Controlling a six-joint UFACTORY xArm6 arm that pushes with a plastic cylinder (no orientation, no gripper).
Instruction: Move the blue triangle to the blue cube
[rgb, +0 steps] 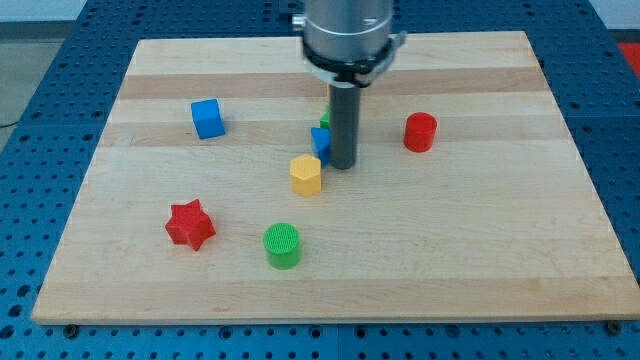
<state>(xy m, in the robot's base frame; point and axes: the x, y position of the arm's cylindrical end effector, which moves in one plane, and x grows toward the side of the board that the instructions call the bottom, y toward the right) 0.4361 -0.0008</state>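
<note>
The blue triangle (320, 141) sits near the board's middle, partly hidden behind the rod. My tip (343, 165) rests on the board right against the triangle's right side. The blue cube (207, 118) stands to the view's left of the triangle, well apart from it. A green block (326, 118) shows just behind the triangle, mostly hidden by the rod; its shape cannot be made out.
A yellow hexagonal block (306, 175) lies just below-left of the triangle. A red cylinder (420, 132) stands to the right of my tip. A red star (190, 224) and a green cylinder (282, 245) lie in the lower left. The wooden board (480, 260) sits on a blue perforated table.
</note>
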